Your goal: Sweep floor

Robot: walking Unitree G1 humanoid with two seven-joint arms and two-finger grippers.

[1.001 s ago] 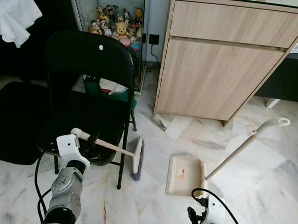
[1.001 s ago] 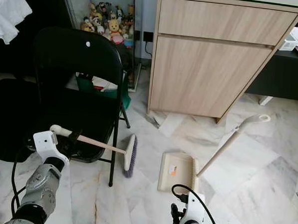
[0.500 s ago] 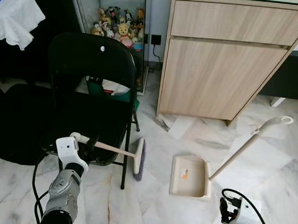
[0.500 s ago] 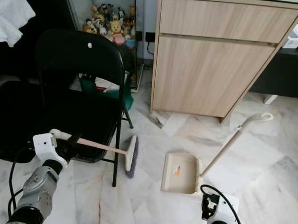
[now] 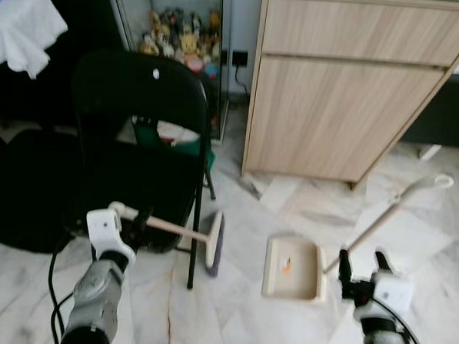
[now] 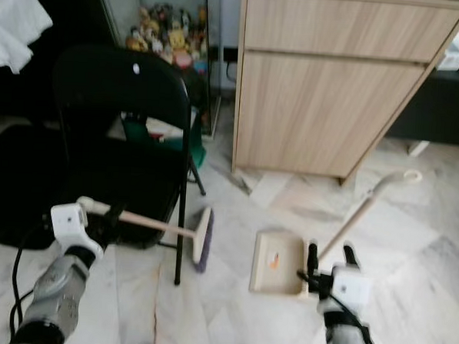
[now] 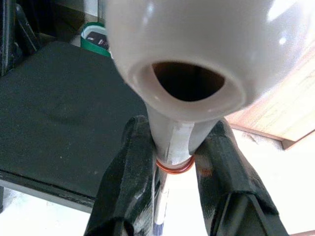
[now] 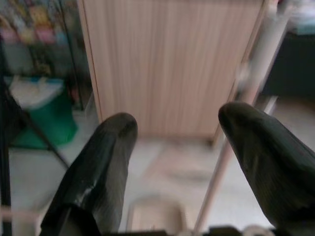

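Left wrist view shows the left gripper (image 7: 177, 162) clamped on the pale handle of the broom (image 5: 182, 231), a black finger (image 7: 133, 167) pressed to each side just below the rounded end with its hanging hole. From the head camera, that gripper sits low on the robot's left, and the broom handle runs from it nearly level toward the brush head (image 5: 213, 243), which stands on edge on the floor (image 5: 229, 326) just beside the front leg of the chair (image 5: 139, 136). The handle crosses in front of the black chair seat.

On the right, the right gripper (image 5: 360, 265) is raised with its two fingers (image 8: 98, 167) spread wide and nothing between them. It hangs just beside the near right corner of the dustpan (image 5: 290, 266). The cream dustpan lies flat on the marble floor, a small orange mark on it, and its long handle (image 5: 393, 207) slants up and away to the right, ending in a loop.

Farther back, a green bin (image 5: 173, 138) shows behind the chair. Beyond the dustpan stands a light wooden cabinet (image 5: 349, 86), and to its left a glass case holds soft toys (image 5: 179, 38). A white cloth (image 5: 25, 30) hangs at the far left.
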